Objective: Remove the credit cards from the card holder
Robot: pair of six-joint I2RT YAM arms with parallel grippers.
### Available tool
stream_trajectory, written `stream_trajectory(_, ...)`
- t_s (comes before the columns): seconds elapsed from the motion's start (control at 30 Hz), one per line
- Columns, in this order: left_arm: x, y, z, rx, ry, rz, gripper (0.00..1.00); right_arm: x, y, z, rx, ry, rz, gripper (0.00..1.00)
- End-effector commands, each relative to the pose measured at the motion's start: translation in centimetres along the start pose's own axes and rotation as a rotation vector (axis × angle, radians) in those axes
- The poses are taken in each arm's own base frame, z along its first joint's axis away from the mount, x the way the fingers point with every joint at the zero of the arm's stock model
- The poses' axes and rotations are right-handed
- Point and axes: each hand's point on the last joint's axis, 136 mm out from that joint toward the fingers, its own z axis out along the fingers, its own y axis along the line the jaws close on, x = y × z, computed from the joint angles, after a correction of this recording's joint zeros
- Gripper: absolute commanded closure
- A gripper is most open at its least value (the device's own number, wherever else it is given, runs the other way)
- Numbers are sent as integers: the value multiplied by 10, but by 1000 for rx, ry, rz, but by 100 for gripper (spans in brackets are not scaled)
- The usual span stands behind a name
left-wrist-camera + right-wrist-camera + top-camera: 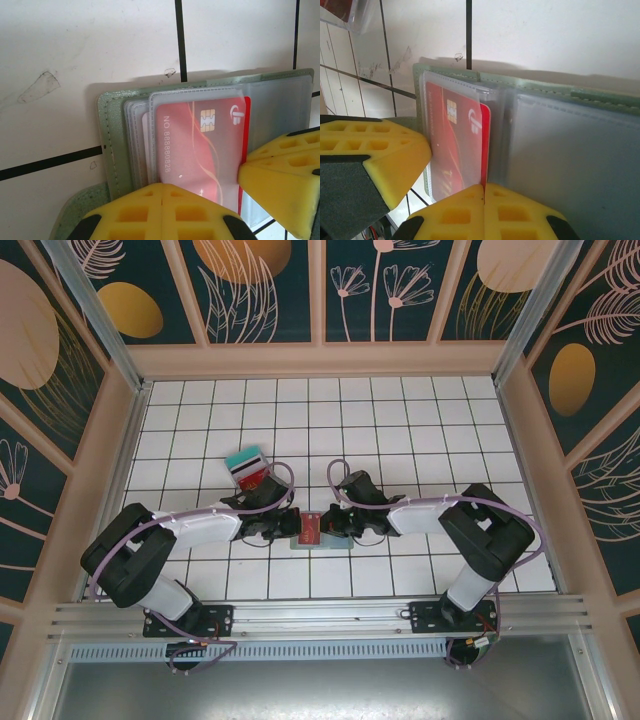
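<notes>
The grey-green card holder (322, 538) lies open on the white tiles between my two grippers. A red credit card (200, 145) with a chip sits in one of its clear sleeves, one long edge sticking out. My left gripper (163, 192) is shut on the sleeve edge of the card holder (112, 140). My right gripper (483, 192) is shut on the exposed edge of the red card (455, 140). In the top view the left gripper (290, 525) and right gripper (336, 525) meet over the holder. A teal card (243, 457) and a red card with a dark stripe (253, 477) lie behind the left arm.
Wooden-framed patterned walls (320, 300) close in the tiled floor on three sides. A metal rail (320, 615) runs along the near edge by the arm bases. Open tiles (400, 420) stretch toward the back.
</notes>
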Motion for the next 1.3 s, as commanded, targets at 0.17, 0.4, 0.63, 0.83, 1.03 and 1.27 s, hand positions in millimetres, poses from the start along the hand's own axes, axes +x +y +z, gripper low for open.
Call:
stream_trajectory(0.17, 19, 35, 6, -137, 66, -34, 100, 0, 2, -1, -15, 5, -2, 80)
stream_trajectory(0.4, 19, 33, 6, -134, 67, -32, 100, 0, 1, 0, -17, 11, 1, 88)
stream_trajectory(0.63, 19, 32, 7, -131, 69, -31, 100, 1, -1, 3, -14, 20, 3, 92)
stream_trajectory(0.83, 19, 33, 6, -133, 68, -31, 100, 3, -3, 3, -6, 22, 3, 100)
stream_trajectory(1.03, 17, 35, 4, -146, 55, -36, 100, -1, -7, -5, 35, -8, -2, 100)
stream_trajectory(1.27, 12, 29, -2, -128, 34, -41, 100, -2, -2, -11, 20, -13, -16, 100)
